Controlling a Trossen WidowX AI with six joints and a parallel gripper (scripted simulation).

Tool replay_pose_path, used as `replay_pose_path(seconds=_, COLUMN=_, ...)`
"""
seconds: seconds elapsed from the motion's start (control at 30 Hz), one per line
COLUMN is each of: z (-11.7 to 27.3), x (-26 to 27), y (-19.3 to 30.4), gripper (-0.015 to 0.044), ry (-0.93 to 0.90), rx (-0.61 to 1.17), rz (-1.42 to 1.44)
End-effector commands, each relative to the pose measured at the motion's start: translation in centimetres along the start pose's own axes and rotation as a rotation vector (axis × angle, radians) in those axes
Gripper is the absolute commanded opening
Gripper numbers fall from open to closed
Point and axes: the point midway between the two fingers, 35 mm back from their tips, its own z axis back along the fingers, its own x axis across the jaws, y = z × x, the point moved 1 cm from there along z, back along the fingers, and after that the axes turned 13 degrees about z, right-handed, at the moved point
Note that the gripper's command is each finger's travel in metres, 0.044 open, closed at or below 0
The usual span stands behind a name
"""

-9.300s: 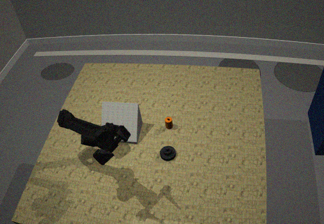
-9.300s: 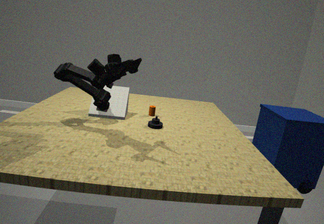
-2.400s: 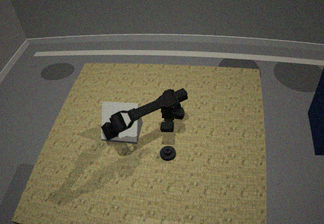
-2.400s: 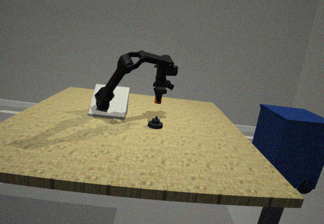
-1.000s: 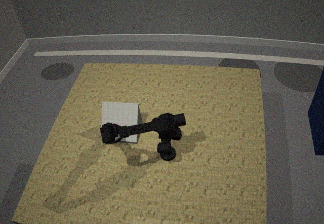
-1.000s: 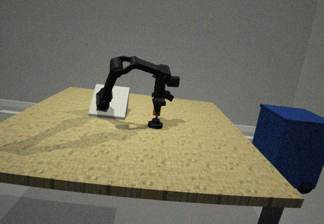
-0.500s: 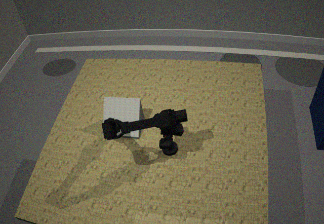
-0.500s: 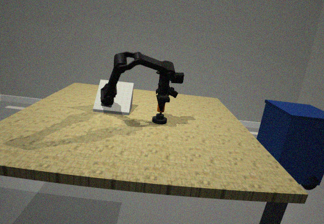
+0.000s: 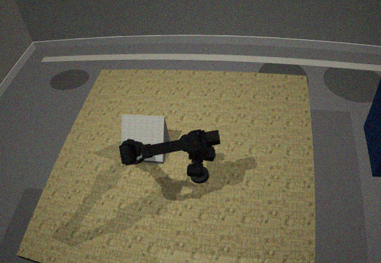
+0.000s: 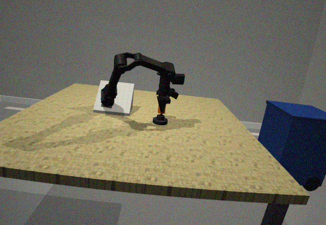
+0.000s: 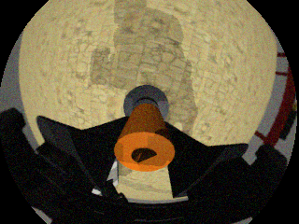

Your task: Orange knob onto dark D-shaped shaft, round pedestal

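The orange knob (image 10: 159, 110) (image 11: 145, 166) is upright between the fingers of my gripper (image 10: 161, 109) (image 11: 146, 122), which is shut on it. Its top face with the dark hole shows in the wrist view; the top view does not show the knob. The dark round pedestal (image 9: 200, 179) (image 10: 160, 121) (image 11: 132, 101) stands on the table directly below. In the exterior view the knob's lower end is just above the pedestal's raised centre, with a small gap. The shaft is mostly hidden, so I cannot tell how far it is inside the knob, nor where its flat side faces.
A white sloped block (image 9: 143, 128) (image 10: 123, 96) stands on the table (image 9: 246, 210) (image 10: 168, 162) beside the arm's base, left of the pedestal. A blue bin (image 9: 375, 137) (image 10: 276, 130) stands off the table's right side. The arm's shadow falls around the pedestal.
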Motion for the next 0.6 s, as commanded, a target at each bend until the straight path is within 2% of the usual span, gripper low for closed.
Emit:
replay_pose_path(seconds=0.0, z=0.20, x=-0.03, y=0.01, gripper=0.0000, ry=0.005, rx=-0.002, rz=0.002)
replay_pose_path(seconds=0.2, z=0.47, x=0.12, y=0.00, gripper=0.0000, ry=0.004, rx=-0.002, rz=0.027)
replay_pose_path(seconds=0.37, z=0.39, x=0.33, y=-0.08, gripper=0.0000, ry=0.005, rx=-0.002, rz=0.200)
replay_pose_path(seconds=0.57, z=0.16, x=0.41, y=-0.12, gripper=0.0000, ry=0.005, rx=-0.002, rz=0.211)
